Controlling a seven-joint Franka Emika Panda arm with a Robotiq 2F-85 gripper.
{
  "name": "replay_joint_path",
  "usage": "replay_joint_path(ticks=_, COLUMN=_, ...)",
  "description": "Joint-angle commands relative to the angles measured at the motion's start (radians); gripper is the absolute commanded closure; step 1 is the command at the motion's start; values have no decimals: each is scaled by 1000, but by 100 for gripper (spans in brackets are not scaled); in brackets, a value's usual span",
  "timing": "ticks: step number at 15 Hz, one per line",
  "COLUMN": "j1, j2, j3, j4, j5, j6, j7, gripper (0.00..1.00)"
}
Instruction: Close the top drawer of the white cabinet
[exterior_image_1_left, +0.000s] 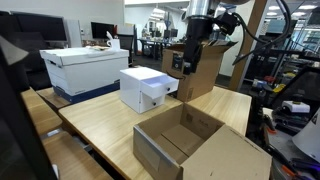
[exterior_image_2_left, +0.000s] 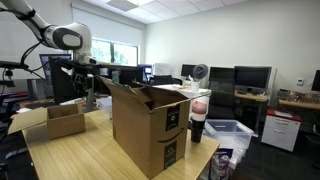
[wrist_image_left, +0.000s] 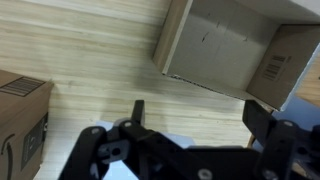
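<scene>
The white cabinet (exterior_image_1_left: 143, 88) stands on the wooden table (exterior_image_1_left: 100, 120) between the white storage box and the tall cardboard box. Its top drawer (exterior_image_1_left: 162, 94) sticks out a little toward the tall box. My gripper (exterior_image_1_left: 178, 68) hangs just above and beside the cabinet's drawer side, open and empty. In the wrist view the two dark fingers (wrist_image_left: 200, 115) are spread wide over bare wood, and a white patch of the cabinet (wrist_image_left: 95, 133) shows at the lower left. In an exterior view the arm (exterior_image_2_left: 66, 40) is at the left and the cabinet is partly hidden behind boxes.
A tall brown cardboard box (exterior_image_1_left: 205, 68) (exterior_image_2_left: 150, 125) stands right behind the gripper. An open cardboard box (exterior_image_1_left: 195, 145) (wrist_image_left: 240, 50) lies at the table's near side. A large white lidded storage box (exterior_image_1_left: 85, 68) sits beyond the cabinet. Office desks and monitors surround the table.
</scene>
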Motion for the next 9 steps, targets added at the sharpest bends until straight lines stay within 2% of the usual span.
replay_joint_path(ticks=1, j1=-9, j2=0, j3=8, j4=1, j5=1, j6=-2, j7=-1, gripper=0)
replay_joint_path(ticks=9, j1=-11, j2=-13, j3=4, j4=-14, j5=1, j6=-10, j7=-13, gripper=0)
